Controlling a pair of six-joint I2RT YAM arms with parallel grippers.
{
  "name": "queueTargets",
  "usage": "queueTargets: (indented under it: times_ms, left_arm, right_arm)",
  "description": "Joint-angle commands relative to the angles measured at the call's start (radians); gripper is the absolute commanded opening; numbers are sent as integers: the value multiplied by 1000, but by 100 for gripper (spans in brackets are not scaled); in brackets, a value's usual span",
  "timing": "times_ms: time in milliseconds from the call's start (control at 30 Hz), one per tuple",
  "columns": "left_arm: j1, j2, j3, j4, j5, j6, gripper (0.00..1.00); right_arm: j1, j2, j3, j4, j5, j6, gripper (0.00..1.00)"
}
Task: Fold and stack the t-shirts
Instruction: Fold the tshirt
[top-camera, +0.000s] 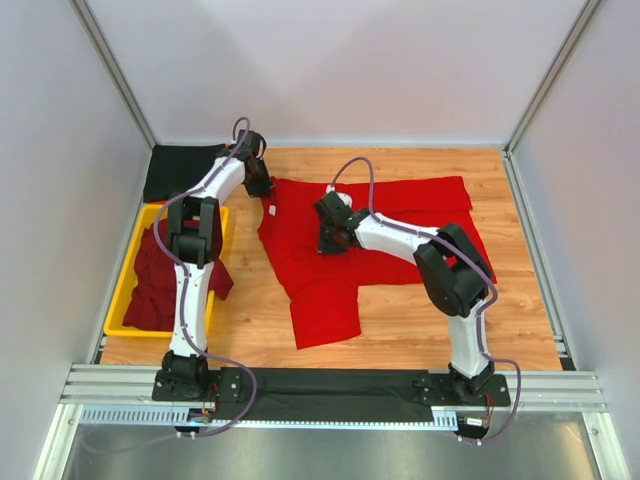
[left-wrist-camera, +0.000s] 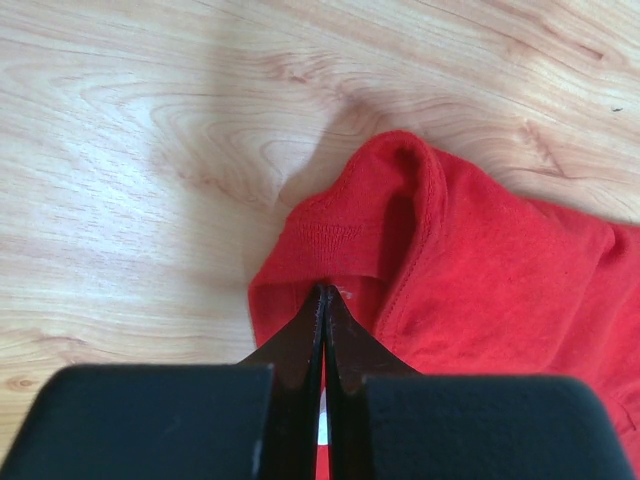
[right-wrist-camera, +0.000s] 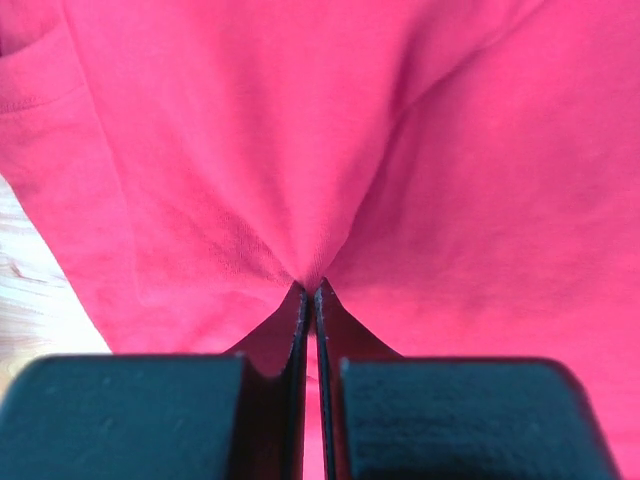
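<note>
One red t-shirt (top-camera: 325, 300), one black t-shirt (top-camera: 180, 172), one yellow tray (top-camera: 124, 292), maroon t-shirts (top-camera: 152, 280) uncountable

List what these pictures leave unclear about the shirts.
1. Maroon t-shirts in the yellow tray: count unclear, top view, left arm covers the pile.
2. Black t-shirt: folded or not unclear, top view, left arm overlaps it.
3. Red t-shirt: outline cut off by the right wrist view's edges.

Matt knit red t-shirt (top-camera: 420, 205), glossy wood table (top-camera: 400, 320)
</note>
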Motion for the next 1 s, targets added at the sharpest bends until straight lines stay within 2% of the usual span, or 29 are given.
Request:
queueTargets:
  times_ms: [0,800,900,967]
  left_arm:
    - [5,44,7,-39,-49,17,0]
    - [26,71,19,-18,-10,13,0]
    - [26,57,26,-30,6,5,2]
    - [26,22,24,-30,29,2,11]
  right_arm:
    - [-18,-71,14,-13,24,-23,0]
    - [-21,-114,-57,-73,55,-31,0]
    - [-21,-88,-43,-68,27,-35,4]
    - [-21,-85,-37,-82,36,-38,12]
